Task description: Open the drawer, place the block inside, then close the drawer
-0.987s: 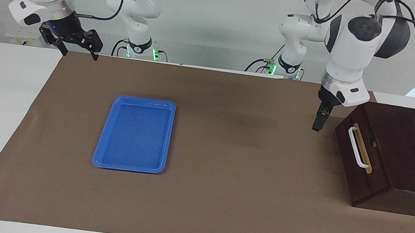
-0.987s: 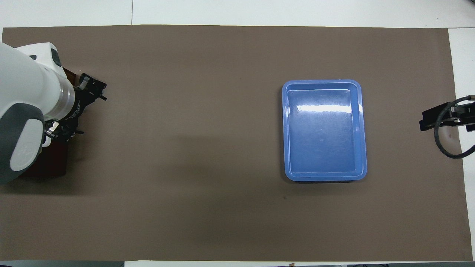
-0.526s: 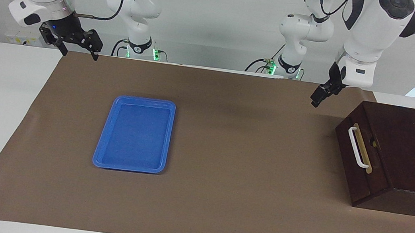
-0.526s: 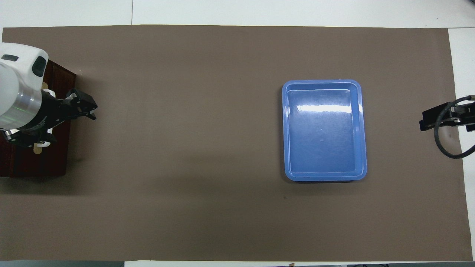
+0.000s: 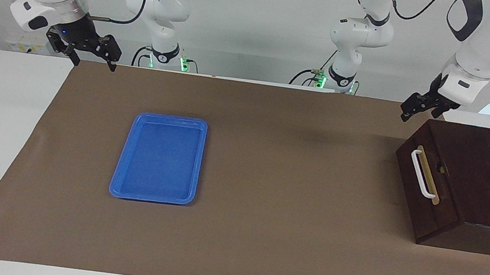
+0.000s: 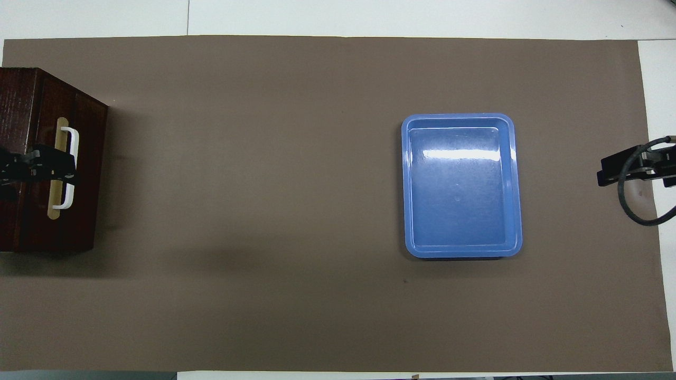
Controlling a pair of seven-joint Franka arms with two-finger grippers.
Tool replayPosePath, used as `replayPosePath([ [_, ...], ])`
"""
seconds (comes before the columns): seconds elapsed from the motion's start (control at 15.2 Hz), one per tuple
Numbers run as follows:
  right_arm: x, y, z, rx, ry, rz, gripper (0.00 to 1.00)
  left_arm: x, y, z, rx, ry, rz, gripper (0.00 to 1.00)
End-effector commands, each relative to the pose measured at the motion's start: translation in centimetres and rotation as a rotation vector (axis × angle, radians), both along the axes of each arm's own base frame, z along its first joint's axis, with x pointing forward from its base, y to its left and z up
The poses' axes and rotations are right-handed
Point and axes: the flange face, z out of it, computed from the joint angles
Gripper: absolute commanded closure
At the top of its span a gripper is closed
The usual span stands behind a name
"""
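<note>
The dark wooden box [image 5: 477, 173] stands at the left arm's end of the table. Its drawer [image 5: 428, 199] is shut flush, and nothing touches the white bar handle [image 5: 422, 175]. From overhead the drawer front [image 6: 87, 158] and handle [image 6: 72, 153] also show. My left gripper [image 5: 414, 111] hangs open and empty in the air over the middle of the box's drawer side, and in the overhead view my left gripper [image 6: 50, 168] overlaps the handle. My right gripper [image 5: 94, 62] waits open and empty above the middle of the mat's edge at the right arm's end. The block is out of view.
A flat blue tray [image 5: 200, 160] lies empty on the brown mat [image 5: 293, 200], toward the right arm's end; overhead, the tray [image 6: 405, 184] sits mid-depth on the mat [image 6: 264, 211]. White table margins border the mat.
My left gripper has risen from in front of the drawer and swung up over the middle of the box's drawer side. The right arm, drawer and tray have not moved.
</note>
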Motion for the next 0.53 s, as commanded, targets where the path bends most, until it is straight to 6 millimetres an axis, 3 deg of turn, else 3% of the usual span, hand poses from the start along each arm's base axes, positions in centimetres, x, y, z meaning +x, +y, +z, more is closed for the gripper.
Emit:
replayPosePath([
  [0.0,-0.34,-0.1,0.23,0.009,-0.003,0.019,0.0,-0.63,-1.2,0.27,-0.04,-0.052,-0.026,0.0],
  [0.46,-0.34,-0.1,0.23,0.009,-0.003,0.019,0.0,-0.17,-1.43,0.38,-0.039,-0.064,-0.039,0.0],
])
